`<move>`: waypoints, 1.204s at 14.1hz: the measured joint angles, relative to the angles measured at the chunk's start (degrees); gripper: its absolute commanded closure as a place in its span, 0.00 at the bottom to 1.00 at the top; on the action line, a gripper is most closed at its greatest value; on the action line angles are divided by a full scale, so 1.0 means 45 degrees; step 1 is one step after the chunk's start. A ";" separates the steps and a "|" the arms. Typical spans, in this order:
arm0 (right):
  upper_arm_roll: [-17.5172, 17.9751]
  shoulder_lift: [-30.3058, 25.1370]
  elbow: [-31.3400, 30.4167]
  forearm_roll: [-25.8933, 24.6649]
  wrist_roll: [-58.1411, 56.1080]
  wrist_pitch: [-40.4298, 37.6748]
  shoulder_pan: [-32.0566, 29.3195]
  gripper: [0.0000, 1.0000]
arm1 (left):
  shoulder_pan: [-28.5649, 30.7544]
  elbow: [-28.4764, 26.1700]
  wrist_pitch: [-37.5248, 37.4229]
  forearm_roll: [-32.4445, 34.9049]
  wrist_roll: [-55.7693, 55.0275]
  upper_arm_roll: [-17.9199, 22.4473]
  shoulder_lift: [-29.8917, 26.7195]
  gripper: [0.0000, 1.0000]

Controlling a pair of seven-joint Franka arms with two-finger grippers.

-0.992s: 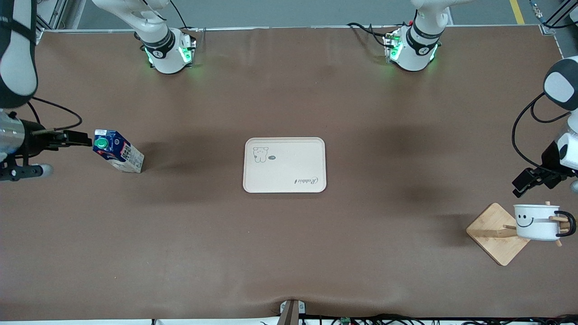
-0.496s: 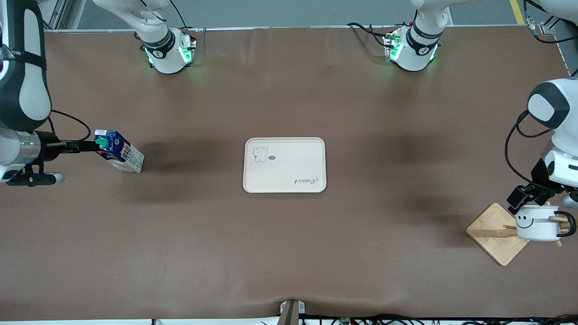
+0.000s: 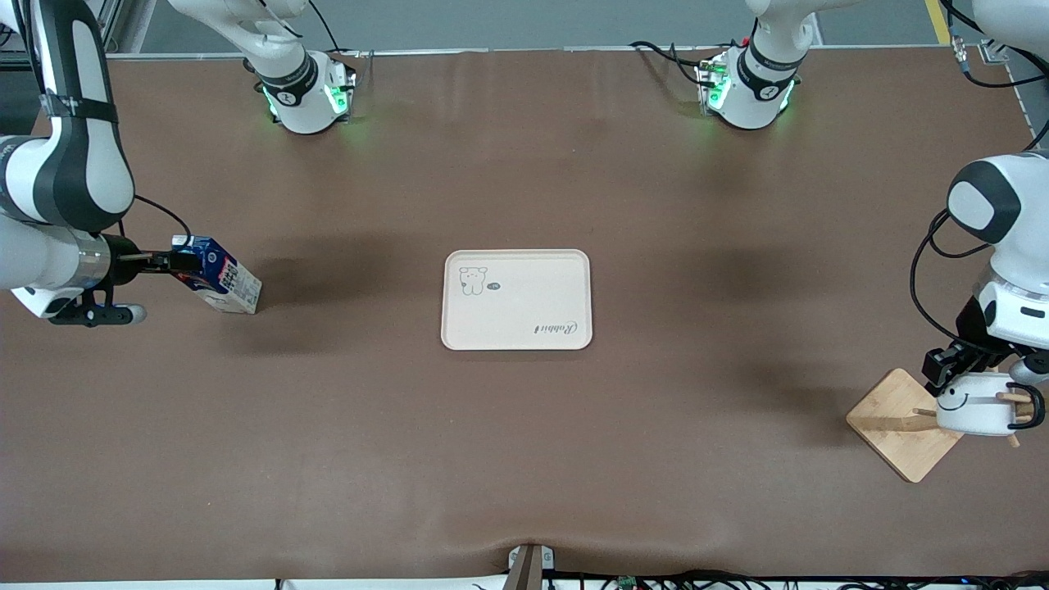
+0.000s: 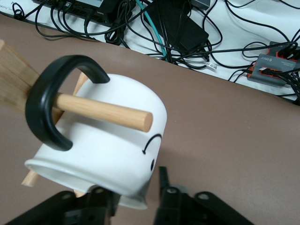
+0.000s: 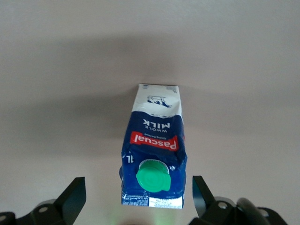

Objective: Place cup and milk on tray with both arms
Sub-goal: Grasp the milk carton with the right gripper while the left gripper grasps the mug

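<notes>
We see the left pincer (image 3: pixel 951 370) closing on the cup (image 3: pixel 975 404) rim, mouth sideways on its peg; the right pincer (image 5: pixel 138 199), released, straddles the upright milk carton (image 3: pixel 217 275).

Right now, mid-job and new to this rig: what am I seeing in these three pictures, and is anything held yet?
Two white robot arms work at a brown table. The wide picture looks down from across the table, and the other two come from cameras on the arms' wrists.

The beige tray lies bare mid-table. Toward the right arm's end stands the blue milk carton; the right gripper is at its top with fingers wide open on either side, not gripping.

Toward the left arm's end, the smiley cup hangs by its handle on a wooden peg stand. The left gripper straddles the cup's rim, one finger inside. A firm grip isn't visible.
</notes>
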 measured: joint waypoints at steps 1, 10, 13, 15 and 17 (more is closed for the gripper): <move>0.0015 -0.0042 -0.0069 -0.0234 0.0512 0.0004 0.0005 0.00 | -0.0011 0.0000 0.0003 0.0000 0.0000 -0.0001 0.0015 0.82; 0.0102 -0.0514 -0.1950 -0.0771 0.1440 0.1884 0.0051 0.00 | -0.0148 0.0091 0.0104 0.0000 0.0001 -0.0092 0.0054 1.00; 0.0138 -0.0686 -0.2284 -0.0778 0.1454 0.2031 0.0080 0.00 | -0.0342 0.0218 0.0117 0.0000 0.0001 -0.0110 0.0054 1.00; 0.0146 -0.0724 -0.2420 -0.0779 0.1460 0.2108 0.0080 0.00 | -0.0484 0.0290 0.0117 0.0000 0.0001 -0.0111 0.0053 1.00; 0.0146 -0.0731 -0.2654 -0.0780 0.1463 0.2391 0.0080 0.00 | -0.0577 0.0379 0.0117 0.0000 0.0001 -0.0111 0.0051 1.00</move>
